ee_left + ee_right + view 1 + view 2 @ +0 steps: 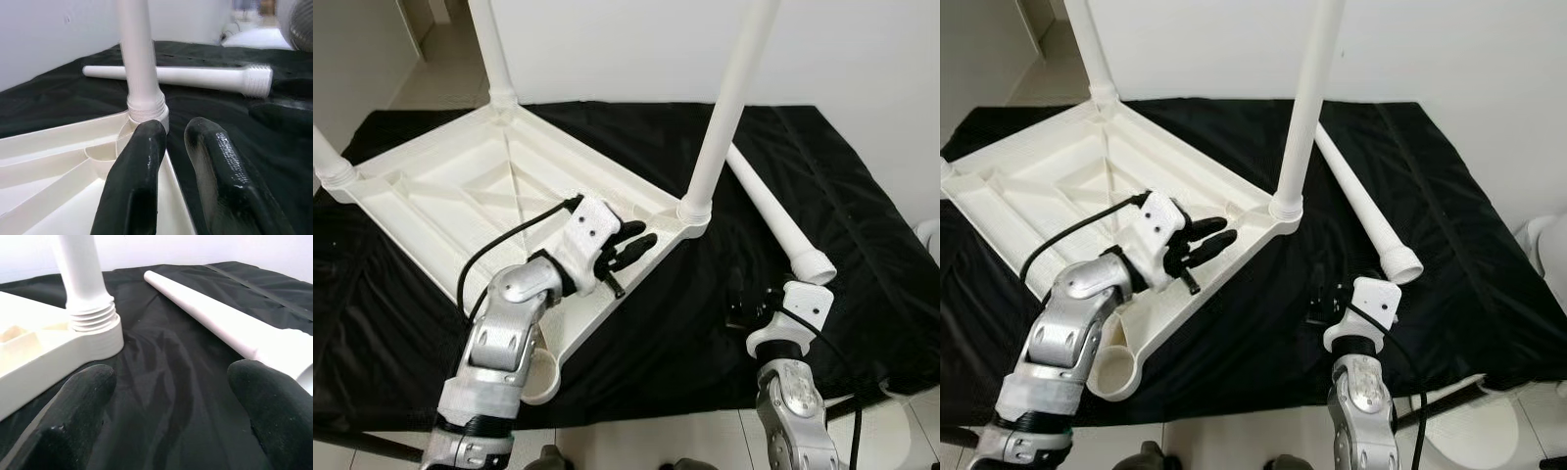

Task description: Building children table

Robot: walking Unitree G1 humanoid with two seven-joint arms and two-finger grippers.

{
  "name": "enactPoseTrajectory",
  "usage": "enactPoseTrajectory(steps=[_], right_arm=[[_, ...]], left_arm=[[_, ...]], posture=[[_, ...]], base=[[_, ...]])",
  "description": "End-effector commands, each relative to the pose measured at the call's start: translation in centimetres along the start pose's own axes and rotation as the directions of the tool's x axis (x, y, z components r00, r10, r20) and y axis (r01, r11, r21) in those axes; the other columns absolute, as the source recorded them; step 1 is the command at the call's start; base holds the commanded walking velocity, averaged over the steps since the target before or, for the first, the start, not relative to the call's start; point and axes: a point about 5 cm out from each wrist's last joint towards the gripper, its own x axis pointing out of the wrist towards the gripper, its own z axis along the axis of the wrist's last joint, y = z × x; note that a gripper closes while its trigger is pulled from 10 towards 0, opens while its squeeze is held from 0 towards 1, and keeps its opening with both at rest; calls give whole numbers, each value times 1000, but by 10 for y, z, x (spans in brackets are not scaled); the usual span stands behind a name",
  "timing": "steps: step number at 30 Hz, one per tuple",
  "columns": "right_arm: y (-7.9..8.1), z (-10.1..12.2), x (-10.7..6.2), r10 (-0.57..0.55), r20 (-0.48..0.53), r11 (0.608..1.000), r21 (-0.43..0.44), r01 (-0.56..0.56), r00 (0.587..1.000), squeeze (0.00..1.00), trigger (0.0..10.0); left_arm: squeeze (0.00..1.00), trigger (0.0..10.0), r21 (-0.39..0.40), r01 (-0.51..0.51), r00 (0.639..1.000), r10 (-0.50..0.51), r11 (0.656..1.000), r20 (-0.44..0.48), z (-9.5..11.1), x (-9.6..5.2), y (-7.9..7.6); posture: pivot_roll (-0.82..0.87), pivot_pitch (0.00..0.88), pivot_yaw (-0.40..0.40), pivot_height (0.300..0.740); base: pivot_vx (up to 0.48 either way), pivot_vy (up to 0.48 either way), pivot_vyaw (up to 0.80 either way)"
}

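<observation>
Upturned white plastic tabletop on black cloth spread over a table, underside ribs facing up. Three white legs standing in corner sockets: near one at the right corner, far one at the back, third at the left edge of view. Fourth leg loose, lying on the cloth just beside the right corner, threaded end toward the robot. Empty round socket at the tabletop's nearest corner.

Left gripper over the tabletop's near right rim, close to the fitted near leg, fingers nearly together with a narrow gap, holding nothing. Right gripper low above the cloth, between the tabletop's edge and the loose leg's threaded end, fingers spread wide apart, empty.
</observation>
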Motion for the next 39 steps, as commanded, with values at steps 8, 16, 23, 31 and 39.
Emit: enactPoseTrajectory(steps=[8,16,23,31,39], right_arm=[[-2,-3,1,-11,-1,1000,-12,11,1000,0,10000],[-2,-3,2,-13,2,1000,-13,13,1000,0,10000],[-2,-3,3,-11,5,1000,-19,11,1000,0,10000],[-4,-3,4,-6,7,1000,-26,6,1000,0,10000],[-3,-3,7,12,10,1000,-29,-12,1000,0,10000]], left_arm=[[0,10000,80,139,985,-130,987,-109,-15,-26,27],[0,10000,137,78,976,-47,987,-212,-29,-45,54],[0,10000,174,-3,953,55,985,-298,-40,-66,85],[0,10000,305,-24,874,168,952,-456,-55,-88,101],[0,10000,357,-47,847,227,933,-480,-60,-101,110]], posture=[[-25,0,36,740],[-24,0,38,740],[-25,0,38,740],[-17,0,30,740],[-3,0,12,740]], base=[[0,0,0],[0,0,0],[0,0,0],[0,0,0],[0,0,0]])
